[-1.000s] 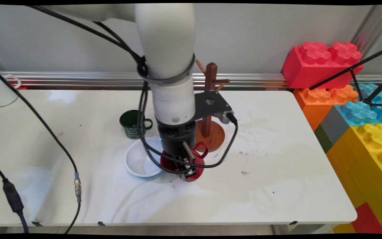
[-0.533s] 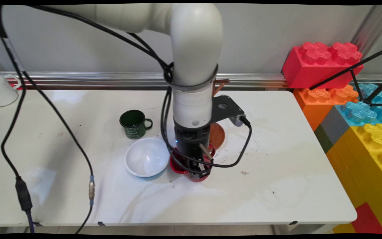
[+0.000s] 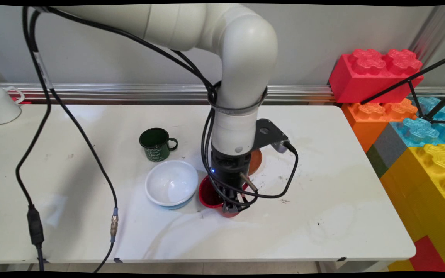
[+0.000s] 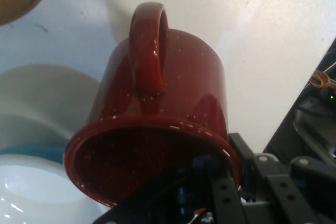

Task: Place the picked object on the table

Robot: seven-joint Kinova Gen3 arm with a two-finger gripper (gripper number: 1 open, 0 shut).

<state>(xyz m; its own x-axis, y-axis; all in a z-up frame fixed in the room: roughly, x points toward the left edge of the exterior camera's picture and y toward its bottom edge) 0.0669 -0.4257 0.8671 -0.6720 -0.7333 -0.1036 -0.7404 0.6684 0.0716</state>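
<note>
A red speckled mug (image 3: 208, 195) is close over the white table (image 3: 323, 216), right beside a white bowl (image 3: 170, 183). My gripper (image 3: 233, 206) comes down from above and is shut on the mug's rim on the side away from the bowl. In the hand view the red mug (image 4: 168, 103) fills the middle, its mouth toward the camera and its handle (image 4: 149, 51) pointing up. My gripper (image 4: 210, 184) grips its lower rim, and one finger (image 4: 231, 182) shows outside the wall. I cannot tell whether the mug touches the table.
A dark green mug (image 3: 155, 143) stands behind the bowl. The round wooden base of a mug tree (image 3: 256, 160) shows just behind the wrist. A white cup (image 3: 0, 105) sits at the far left edge. Big toy bricks (image 3: 377, 73) are stacked to the right of the table.
The arm has swung to the right, carrying the red mug a little away from the bowl. The mug has turned with the hand, and only part of its handle still shows in the main view.
</note>
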